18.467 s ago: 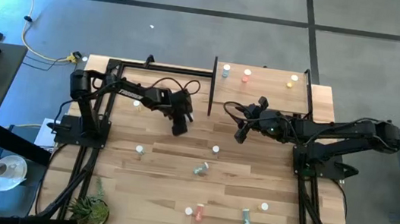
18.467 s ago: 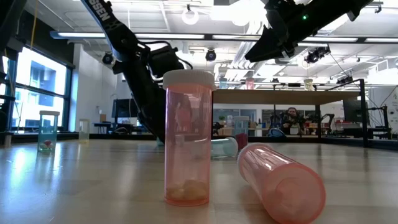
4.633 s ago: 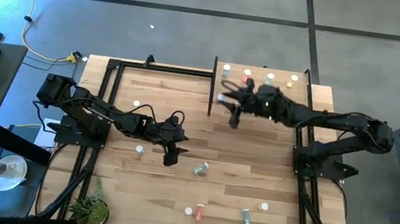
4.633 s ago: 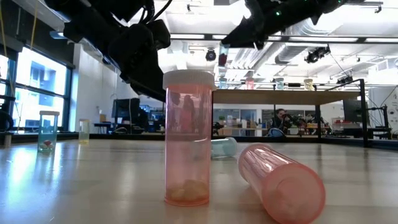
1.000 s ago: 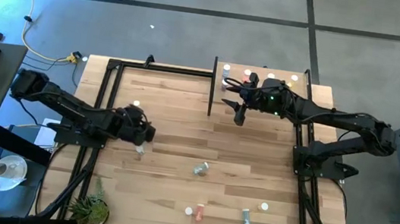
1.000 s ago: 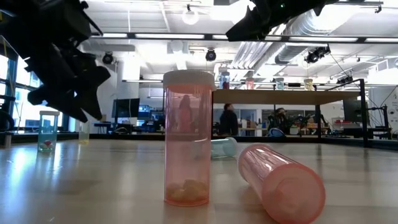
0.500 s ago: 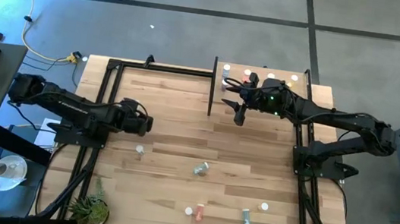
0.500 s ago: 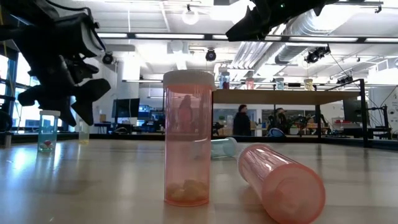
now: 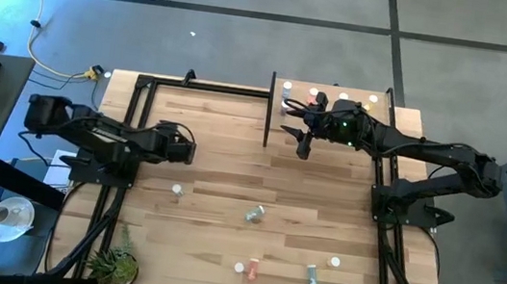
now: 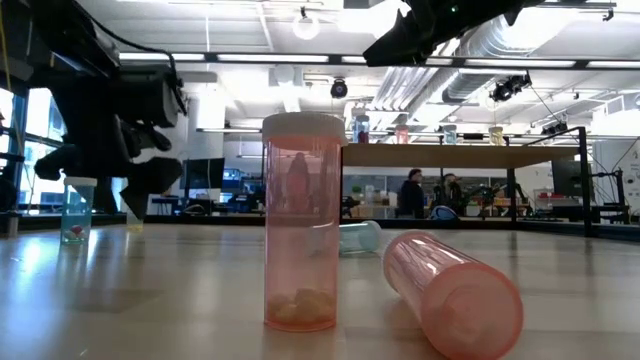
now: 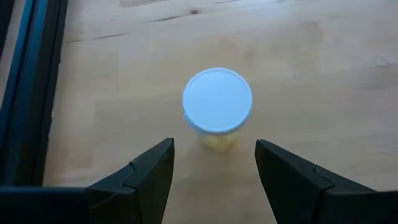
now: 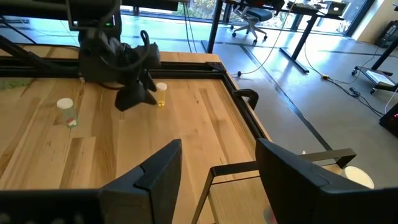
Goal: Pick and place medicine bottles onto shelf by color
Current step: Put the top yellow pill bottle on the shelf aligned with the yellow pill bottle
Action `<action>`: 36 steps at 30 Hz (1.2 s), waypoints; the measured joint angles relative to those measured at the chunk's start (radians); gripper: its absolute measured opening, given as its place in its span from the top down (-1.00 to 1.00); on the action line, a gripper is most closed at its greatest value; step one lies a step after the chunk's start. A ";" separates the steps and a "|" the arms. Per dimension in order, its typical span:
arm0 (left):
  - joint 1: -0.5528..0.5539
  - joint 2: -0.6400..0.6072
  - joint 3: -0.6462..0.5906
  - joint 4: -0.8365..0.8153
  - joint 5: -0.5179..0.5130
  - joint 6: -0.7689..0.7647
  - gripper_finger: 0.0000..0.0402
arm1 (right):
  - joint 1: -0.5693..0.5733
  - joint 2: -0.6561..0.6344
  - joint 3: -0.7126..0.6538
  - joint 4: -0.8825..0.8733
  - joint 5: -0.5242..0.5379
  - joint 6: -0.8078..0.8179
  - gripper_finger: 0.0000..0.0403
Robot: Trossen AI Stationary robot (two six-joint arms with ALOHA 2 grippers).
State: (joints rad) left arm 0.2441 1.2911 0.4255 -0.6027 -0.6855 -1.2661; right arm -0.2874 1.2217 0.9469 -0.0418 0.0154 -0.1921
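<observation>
A yellow medicine bottle (image 11: 217,102) with a white cap stands upright on the table. My left gripper (image 11: 213,154) hovers open just above and short of it, fingers on either side, touching nothing; in the high view it (image 9: 185,149) is at the table's far left. My right gripper (image 9: 303,148) hangs open and empty beside the left edge of the shelf (image 9: 334,118), which carries several bottles along its far edge. A pink bottle (image 10: 301,225) stands upright near the front, and another pink one (image 10: 455,290) lies next to it.
Loose bottles stand or lie on the table: a green one (image 9: 177,189), a teal one (image 9: 254,214), and others near the front (image 9: 252,270), (image 9: 312,273), (image 9: 335,263). A black frame (image 9: 144,85) rims the table's far left. People show in the room behind.
My left gripper has moved from beside the green bottle toward the table's left edge, coming over the yellow bottle, and has stayed open. My right arm has risen a little.
</observation>
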 joint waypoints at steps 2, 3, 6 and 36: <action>0.007 0.028 0.000 0.025 -0.009 0.010 -0.06 | 0.000 0.000 0.000 0.000 0.000 0.000 0.02; 0.012 0.040 0.000 0.037 -0.014 0.015 -0.06 | 0.000 0.000 0.000 0.000 0.000 0.000 0.02; 0.023 0.069 0.000 0.051 -0.017 0.021 -0.06 | 0.000 0.000 0.000 0.000 0.000 0.000 0.02; 0.030 0.121 0.000 0.126 -0.058 0.123 0.56 | 0.000 0.000 0.000 -0.022 0.000 0.000 0.02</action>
State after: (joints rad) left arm 0.2741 1.4121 0.4259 -0.4772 -0.7434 -1.1431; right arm -0.2871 1.2221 0.9467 -0.0635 0.0151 -0.1921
